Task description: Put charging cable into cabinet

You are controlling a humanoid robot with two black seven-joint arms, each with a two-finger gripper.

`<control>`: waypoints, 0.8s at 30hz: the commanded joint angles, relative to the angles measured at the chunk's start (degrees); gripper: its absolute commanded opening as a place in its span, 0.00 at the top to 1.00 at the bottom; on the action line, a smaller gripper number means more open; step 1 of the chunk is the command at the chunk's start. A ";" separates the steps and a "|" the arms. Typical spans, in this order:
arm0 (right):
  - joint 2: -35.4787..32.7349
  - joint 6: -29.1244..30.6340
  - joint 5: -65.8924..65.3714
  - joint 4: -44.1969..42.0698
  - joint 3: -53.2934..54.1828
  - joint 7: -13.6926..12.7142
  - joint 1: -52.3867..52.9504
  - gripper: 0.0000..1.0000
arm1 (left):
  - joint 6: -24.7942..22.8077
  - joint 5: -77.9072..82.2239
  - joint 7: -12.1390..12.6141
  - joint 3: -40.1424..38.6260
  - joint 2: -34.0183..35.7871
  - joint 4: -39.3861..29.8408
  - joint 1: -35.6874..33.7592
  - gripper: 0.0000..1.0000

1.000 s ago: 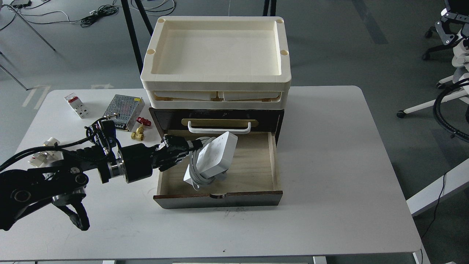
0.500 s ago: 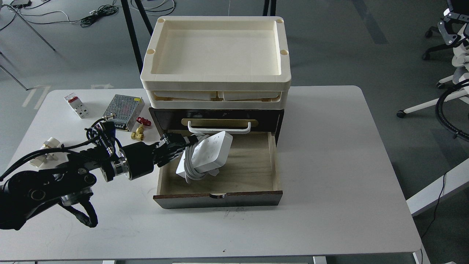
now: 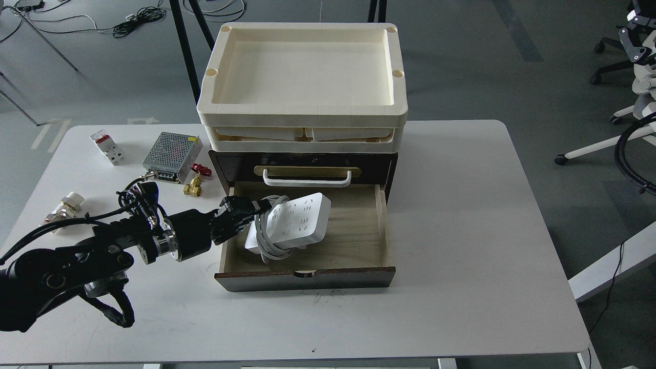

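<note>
The charging cable (image 3: pixel 294 221) is a white power strip with its grey-white cord coiled around it. It lies tilted in the left part of the open pale wooden drawer (image 3: pixel 353 236) of the dark brown cabinet (image 3: pixel 230 161). My left gripper (image 3: pixel 254 211) reaches over the drawer's left wall and is open at the strip's left end with the cord. The upper drawer with a white bar handle (image 3: pixel 306 178) is closed. My right gripper is out of view.
Cream trays (image 3: pixel 302 110) are stacked on the cabinet. Left of it on the white table (image 3: pixel 461 230) lie a silver mesh box (image 3: pixel 171 149), a white red-switched block (image 3: pixel 106 147), brass and red valves (image 3: pixel 195 180), and a white fitting (image 3: pixel 65 205).
My left gripper has lowered the charging cable from a steep tilt to nearly flat inside the drawer and drawn back slightly to the left.
</note>
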 commanded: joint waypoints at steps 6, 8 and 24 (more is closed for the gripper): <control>-0.07 0.17 0.07 0.08 0.28 0.00 -0.05 0.01 | -8.76 -0.18 0.01 -5.41 3.79 -0.65 1.07 0.11; -0.07 0.17 0.07 0.17 0.71 0.00 -0.05 0.01 | -13.42 -0.36 0.01 -8.48 6.16 -0.65 1.33 0.10; 1.60 2.79 0.33 0.00 1.16 -1.06 4.70 0.01 | -17.54 -33.39 0.01 -44.26 16.20 20.24 2.75 0.06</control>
